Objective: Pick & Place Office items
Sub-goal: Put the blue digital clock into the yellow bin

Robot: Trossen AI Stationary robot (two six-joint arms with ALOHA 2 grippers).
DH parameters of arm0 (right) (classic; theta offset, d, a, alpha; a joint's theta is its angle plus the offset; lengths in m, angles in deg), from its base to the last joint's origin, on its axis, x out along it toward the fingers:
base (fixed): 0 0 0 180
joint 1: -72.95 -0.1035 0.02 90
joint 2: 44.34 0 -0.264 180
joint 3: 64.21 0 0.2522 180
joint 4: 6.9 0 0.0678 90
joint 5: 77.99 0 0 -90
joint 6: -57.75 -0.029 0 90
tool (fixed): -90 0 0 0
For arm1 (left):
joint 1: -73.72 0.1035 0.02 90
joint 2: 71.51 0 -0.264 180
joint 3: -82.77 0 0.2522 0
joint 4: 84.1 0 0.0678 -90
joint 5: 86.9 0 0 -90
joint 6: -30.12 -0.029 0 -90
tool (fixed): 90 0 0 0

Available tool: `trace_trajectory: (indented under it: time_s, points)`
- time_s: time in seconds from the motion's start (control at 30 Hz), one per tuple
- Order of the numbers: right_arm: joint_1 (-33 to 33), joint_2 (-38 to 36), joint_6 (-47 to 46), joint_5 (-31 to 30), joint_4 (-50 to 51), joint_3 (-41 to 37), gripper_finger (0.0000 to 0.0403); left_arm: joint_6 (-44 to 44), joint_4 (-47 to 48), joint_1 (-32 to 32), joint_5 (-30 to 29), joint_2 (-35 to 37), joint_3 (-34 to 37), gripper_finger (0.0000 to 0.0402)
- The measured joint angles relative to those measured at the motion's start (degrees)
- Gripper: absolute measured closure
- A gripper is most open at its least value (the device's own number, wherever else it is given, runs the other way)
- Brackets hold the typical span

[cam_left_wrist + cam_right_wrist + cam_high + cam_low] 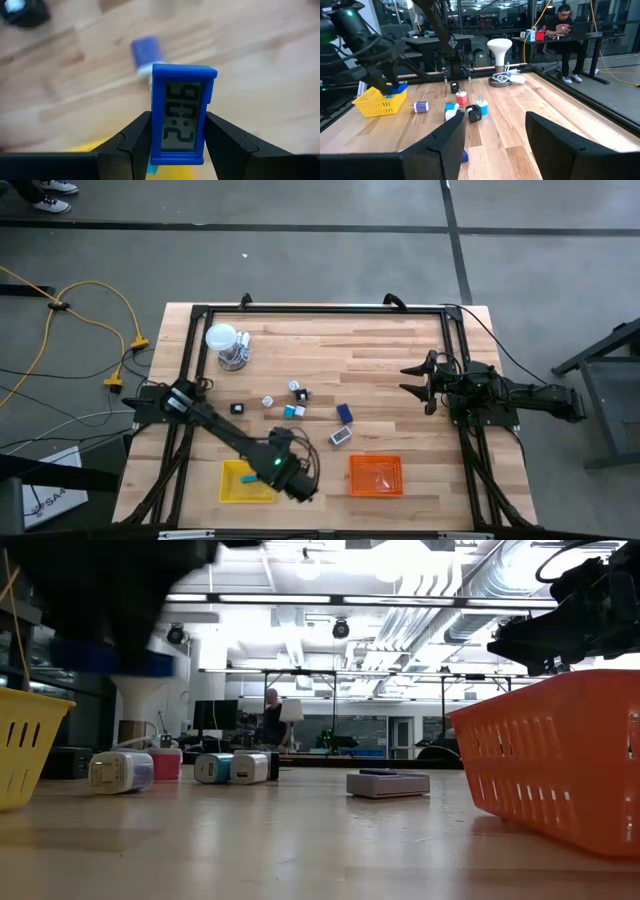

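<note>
My left gripper (297, 483) hangs near the table's front edge, just right of the yellow mesh tray (245, 481), and is shut on a small blue digital clock (182, 115). In the low view the clock (115, 658) shows as a blue blur well above the table. Several other small office items lie on the wood mid-table: a black block (237, 408), a teal piece (292, 411), a blue block (344, 412) and a flat white and blue piece (340, 437). My right gripper (412, 380) waits open at the right side, holding nothing. My left gripper pinches the clock's two narrow side edges (156, 135) between its two fingers (135, 142), on the end of the case nearest the wrist. The fingers come from above, pointing steeply down. The clock is lifted clear, its display facing the wrist camera.
An orange mesh tray (376, 475) stands right of the yellow one near the front edge. A white globe on a wire stand (224, 342) sits at the far left. A black frame (320, 310) borders the table. Bare wood lies between the trays and the loose items.
</note>
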Motion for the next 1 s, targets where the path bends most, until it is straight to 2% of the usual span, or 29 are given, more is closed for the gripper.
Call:
trace_trajectory:
  time_s: [0.43, 0.73, 1.0]
  points:
    - [0.0, 0.0, 0.0, 0.0, 0.0, 0.0, 0.0208, 12.9, 2.9, -10.5, 1.5, 2.3, 0.0, 0.0244]
    - [0.0, 0.0, 0.0, 0.0, 0.0, 0.0, 0.0208, 10.4, 1.8, -11.7, 5.1, 1.4, 0.4, 0.0244]
    - [0.0, 0.0, 0.0, 0.0, 0.0, 0.0, 0.0208, 7.4, 2.0, -11.1, 6.1, -1.5, 0.4, 0.0244]
